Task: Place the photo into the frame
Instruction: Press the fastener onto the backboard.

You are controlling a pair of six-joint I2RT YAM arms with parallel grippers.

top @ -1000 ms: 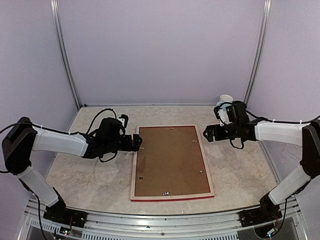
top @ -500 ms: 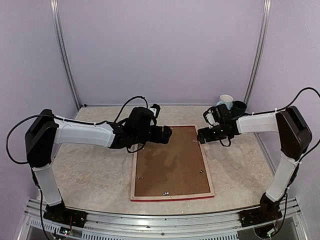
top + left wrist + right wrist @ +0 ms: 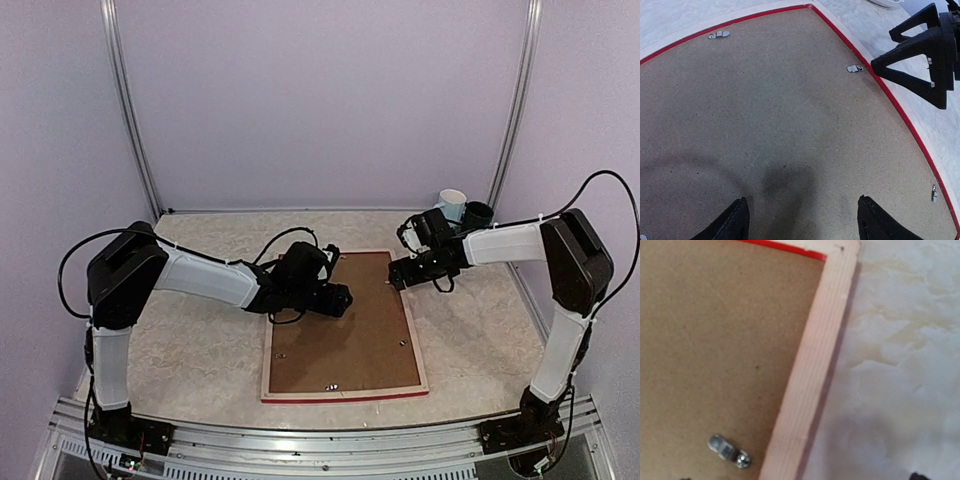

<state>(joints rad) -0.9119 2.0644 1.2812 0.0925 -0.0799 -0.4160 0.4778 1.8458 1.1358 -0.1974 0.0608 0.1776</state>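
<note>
The frame (image 3: pixel 340 396) lies face down on the table, its red edge and pale wood side showing. The brown backing board (image 3: pixel 345 330) fills it, held by small metal clips (image 3: pixel 855 68). The photo is hidden. My left gripper (image 3: pixel 345 300) is open and empty just above the board's upper left part; its fingertips (image 3: pixel 742 202) stand wide apart over bare board (image 3: pixel 765 100). My right gripper (image 3: pixel 393 276) is open and empty at the frame's far right edge, straddling the wood rail (image 3: pixel 815 380) next to a clip (image 3: pixel 729 450). It also shows in the left wrist view (image 3: pixel 882 50).
A white cup (image 3: pixel 453 200) and a dark cup (image 3: pixel 478 212) stand at the back right corner. Metal posts rise at both back corners. Marbled tabletop (image 3: pixel 180 340) lies on both sides of the frame.
My left gripper has swung from left of the frame to over the backing board. My right gripper has moved left to the frame's far right edge.
</note>
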